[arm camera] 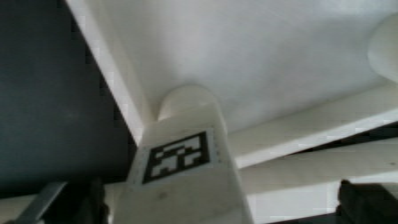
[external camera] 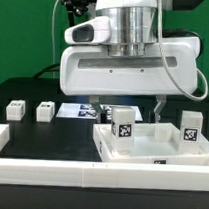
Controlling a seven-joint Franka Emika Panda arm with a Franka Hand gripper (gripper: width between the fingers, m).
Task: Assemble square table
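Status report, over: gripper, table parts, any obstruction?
Gripper open, astride an upright leg. Slab holds two upright legs; two loose legs sit beside the marker board. No obstruction seen.

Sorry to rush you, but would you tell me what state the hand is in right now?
Hand: open, gripping nothing; a tagged white leg stands between its fingers, clear of both.

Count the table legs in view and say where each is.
4. Two loose legs sit on the black table at the exterior view's left; two upright legs stand on the slab, one at each side. None seems hidden.
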